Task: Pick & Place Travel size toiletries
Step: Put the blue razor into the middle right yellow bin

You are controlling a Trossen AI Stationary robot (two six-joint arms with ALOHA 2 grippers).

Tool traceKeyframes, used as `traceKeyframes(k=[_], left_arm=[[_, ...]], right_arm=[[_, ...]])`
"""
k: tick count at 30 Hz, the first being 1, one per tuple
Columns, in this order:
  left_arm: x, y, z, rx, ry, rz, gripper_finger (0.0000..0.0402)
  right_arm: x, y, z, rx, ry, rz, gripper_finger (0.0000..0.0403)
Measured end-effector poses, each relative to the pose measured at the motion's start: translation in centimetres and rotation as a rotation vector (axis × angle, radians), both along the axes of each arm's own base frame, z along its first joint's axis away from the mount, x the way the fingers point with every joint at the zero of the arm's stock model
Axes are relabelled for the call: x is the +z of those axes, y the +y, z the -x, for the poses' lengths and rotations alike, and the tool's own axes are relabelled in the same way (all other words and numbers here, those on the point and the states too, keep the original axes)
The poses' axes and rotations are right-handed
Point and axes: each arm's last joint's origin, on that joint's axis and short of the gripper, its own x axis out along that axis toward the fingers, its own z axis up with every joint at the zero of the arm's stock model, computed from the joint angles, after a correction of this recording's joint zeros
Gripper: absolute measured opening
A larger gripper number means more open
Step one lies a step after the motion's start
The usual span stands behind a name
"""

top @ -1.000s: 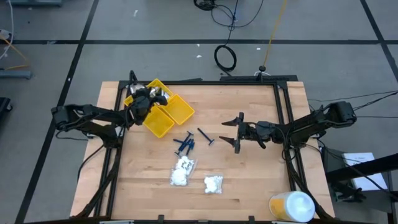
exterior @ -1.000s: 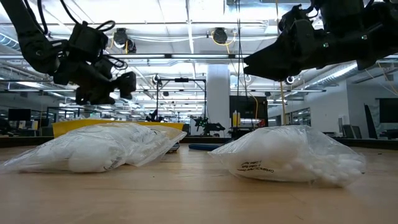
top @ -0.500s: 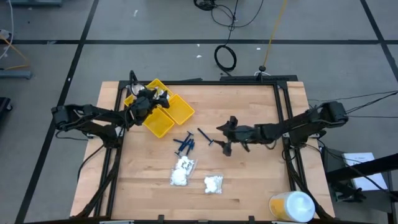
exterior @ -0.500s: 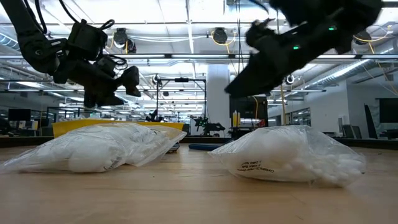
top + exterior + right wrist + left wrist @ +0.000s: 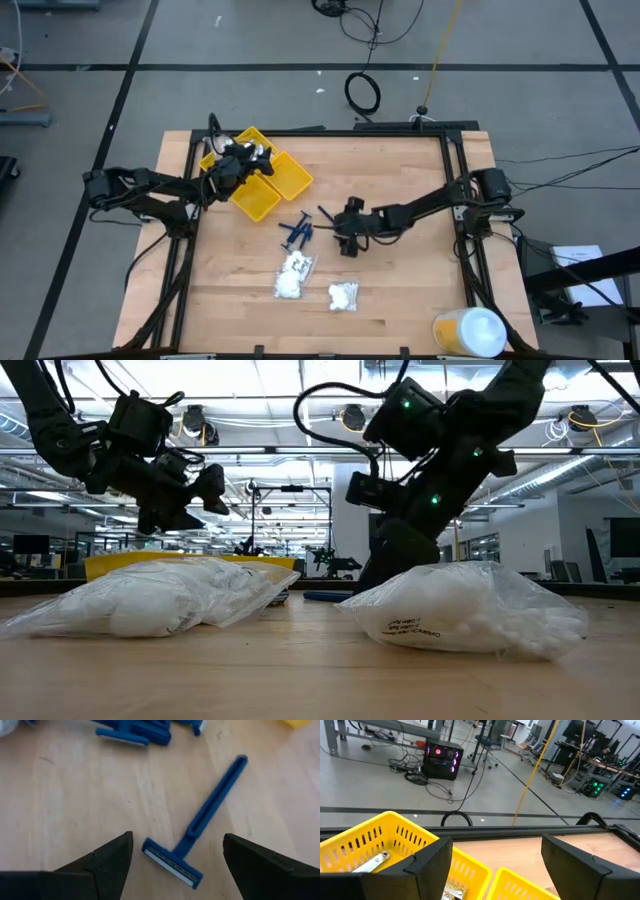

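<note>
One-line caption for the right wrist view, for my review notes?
Right gripper open above a lone blue razor on the wooden table, more razors beyond.

Yellow tray (image 5: 395,840) cut off by edge; blue razor pile (image 5: 135,732) cropped.

High view: overhead, slanting down on most of the table (image 5: 400,290). Low view: tabletop height, level across, close behind two clear bags (image 5: 470,608). Wrist views: left faces the yellow tray (image 5: 380,845); right hangs close over a blue razor (image 5: 200,825), shared with overhead.
</note>
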Motion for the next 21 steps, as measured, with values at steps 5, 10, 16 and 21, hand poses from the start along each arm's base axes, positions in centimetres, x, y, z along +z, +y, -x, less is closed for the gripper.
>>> traceKeyframes(k=[5,10,16,21], left_arm=[[0.0,-0.1,-0.1,-0.004,0.000,0.000,0.0296],[0.0,-0.1,-0.1,-0.005,0.000,-0.001,0.0291],[0.0,-0.1,-0.1,-0.005,0.003,-0.002,0.0291],[0.0,-0.1,-0.1,-0.005,0.003,-0.002,0.0286]], right_arm=[[-0.2,-0.7,0.4,-0.053,0.035,-0.034,0.0280],[-0.1,-1.2,0.5,-0.054,0.047,-0.120,0.0244],[-0.2,-1.4,0.5,-0.048,0.058,-0.138,0.0183],[-0.2,-1.5,0.6,-0.024,0.065,-0.154,0.0125]])
